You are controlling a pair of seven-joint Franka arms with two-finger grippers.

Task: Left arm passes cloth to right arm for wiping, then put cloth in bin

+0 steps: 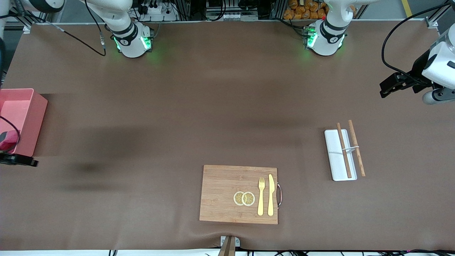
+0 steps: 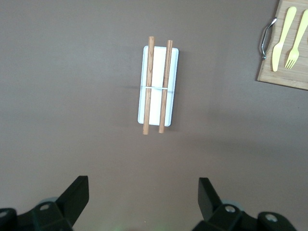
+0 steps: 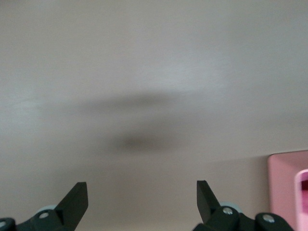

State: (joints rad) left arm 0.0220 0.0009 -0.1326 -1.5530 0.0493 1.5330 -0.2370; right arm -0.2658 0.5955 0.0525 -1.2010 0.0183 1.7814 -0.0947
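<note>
**A:** Where was the cloth (image 1: 7, 140)?

**B:** Inside the pink bin (image 1: 30, 106) at the right arm's end of the bench (image 1: 199, 106), seemingly dropped there. The right tool (image 3: 142, 202) hung released beside the bin. The left tool (image 2: 143, 201), also spread and empty, waited over bare bench.

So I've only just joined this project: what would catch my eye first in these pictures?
Probably the wooden board nearest the front camera, carrying a yellow fork, knife and two lemon slices. Next, the pink bin at the right arm's end of the table, with the red cloth in it.
</note>
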